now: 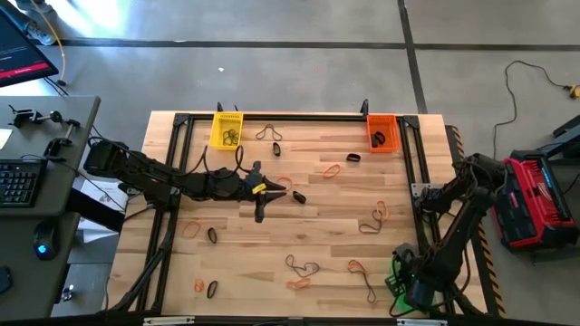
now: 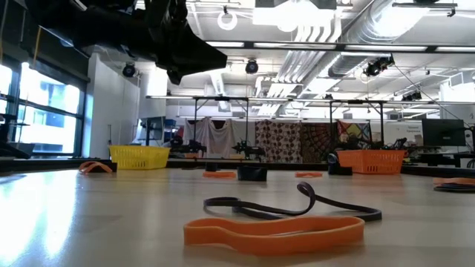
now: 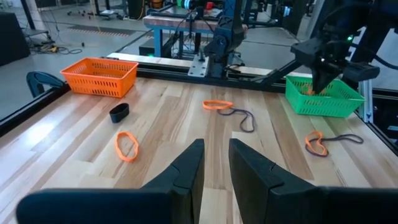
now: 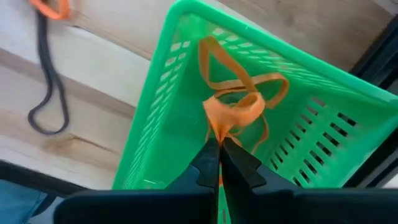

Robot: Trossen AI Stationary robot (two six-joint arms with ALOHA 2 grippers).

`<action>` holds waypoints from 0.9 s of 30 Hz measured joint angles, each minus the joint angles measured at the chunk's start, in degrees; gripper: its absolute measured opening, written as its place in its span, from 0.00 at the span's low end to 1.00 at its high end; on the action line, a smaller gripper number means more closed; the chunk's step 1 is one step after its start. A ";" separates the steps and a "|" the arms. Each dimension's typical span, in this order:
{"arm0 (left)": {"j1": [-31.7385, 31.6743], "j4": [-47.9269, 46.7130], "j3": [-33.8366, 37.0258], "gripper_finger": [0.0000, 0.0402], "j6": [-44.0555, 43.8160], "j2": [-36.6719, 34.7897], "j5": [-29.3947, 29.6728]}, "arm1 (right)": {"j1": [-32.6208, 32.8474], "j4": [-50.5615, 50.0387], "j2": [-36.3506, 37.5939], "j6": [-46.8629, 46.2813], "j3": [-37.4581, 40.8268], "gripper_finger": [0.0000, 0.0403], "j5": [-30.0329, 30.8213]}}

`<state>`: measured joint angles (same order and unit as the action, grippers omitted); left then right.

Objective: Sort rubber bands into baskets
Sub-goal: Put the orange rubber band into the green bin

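right gripper (image 4: 219,149) over green basket (image 4: 323,124), pinched shut on orange rubber band (image 4: 233,112); left gripper (image 3: 214,163) well away from that basket, slightly parted, holding nothing.

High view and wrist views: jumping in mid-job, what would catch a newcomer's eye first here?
First, the right gripper over the green basket at the table's near right corner, shut on an orange rubber band. Next, the left gripper hanging mid-table, fingers slightly apart and nothing visible between them. Around it, loose rubber bands dot the wood, with the yellow basket and orange basket along the far edge.
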<state>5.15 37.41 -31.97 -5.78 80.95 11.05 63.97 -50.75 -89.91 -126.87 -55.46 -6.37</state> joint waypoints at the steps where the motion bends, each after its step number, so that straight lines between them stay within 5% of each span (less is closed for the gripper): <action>1: 0.00 0.02 0.00 0.16 -0.02 0.00 0.00 | -0.35 -0.06 -0.03 -0.31 0.02 0.00 -0.75; 16: 0.00 -0.20 0.00 0.16 0.01 0.00 0.00 | -2.05 0.90 -1.24 0.75 0.01 0.00 -5.12; 27: 0.00 -0.22 0.00 0.16 0.02 0.00 0.00 | -2.94 -2.36 -1.62 21.88 -0.01 0.00 -5.57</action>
<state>5.15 37.19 -31.97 -5.76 80.95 11.05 61.03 -53.11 -91.53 -105.00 -55.47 -11.94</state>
